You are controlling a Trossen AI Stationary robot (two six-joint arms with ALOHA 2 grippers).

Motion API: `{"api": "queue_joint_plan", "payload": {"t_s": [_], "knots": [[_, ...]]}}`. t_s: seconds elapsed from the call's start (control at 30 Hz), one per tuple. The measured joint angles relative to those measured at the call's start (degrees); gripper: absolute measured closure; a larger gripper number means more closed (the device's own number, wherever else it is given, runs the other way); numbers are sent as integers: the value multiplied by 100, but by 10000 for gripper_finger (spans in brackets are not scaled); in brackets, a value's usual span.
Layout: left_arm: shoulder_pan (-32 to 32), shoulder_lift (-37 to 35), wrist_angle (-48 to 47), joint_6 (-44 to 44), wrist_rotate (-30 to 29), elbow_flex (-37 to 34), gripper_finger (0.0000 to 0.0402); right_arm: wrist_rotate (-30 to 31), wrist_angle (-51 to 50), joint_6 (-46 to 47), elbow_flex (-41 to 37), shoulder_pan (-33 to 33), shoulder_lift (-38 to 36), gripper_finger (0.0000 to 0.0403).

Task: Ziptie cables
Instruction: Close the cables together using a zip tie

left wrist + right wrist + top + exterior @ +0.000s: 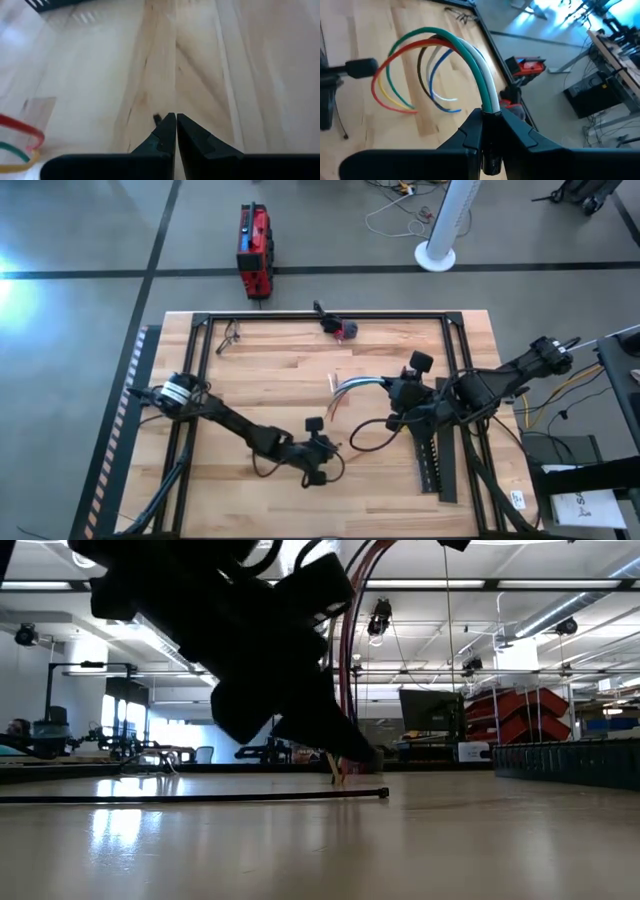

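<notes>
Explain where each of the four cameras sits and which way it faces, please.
High view: above, facing straight down; both arms, left gripper, right gripper holding the cables.
Low view: table height, facing the room; a dark arm silhouette.
Left wrist view: faces the table; fingers shut.
Right wrist view: faces its fingers clamping the cables.
Shared: high and right wrist views show the cables.

The setting is a robotics lab or industrial workshop. The butcher-block tabletop (300, 370) carries a black metal frame (330, 316) and stands on a grey concrete floor (90, 240). The low view shows an open hall with strip ceiling lights (430, 583), a monitor (432, 712), stacked red bins (520, 710) and distant workbenches (150, 752).
</notes>
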Motion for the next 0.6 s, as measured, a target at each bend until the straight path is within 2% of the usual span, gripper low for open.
{"api": "queue_joint_plan", "payload": {"t_s": [0.27,0.43,0.6], "knots": [[121,40,-364,-245,-402,120,402,-52,-108,51,-39,0,40,375],[132,87,-369,-328,-360,-5,402,-51,-104,25,-39,0,40,375],[98,88,-357,-341,-12,-101,402,-50,-100,14,-39,0,40,375]]}}
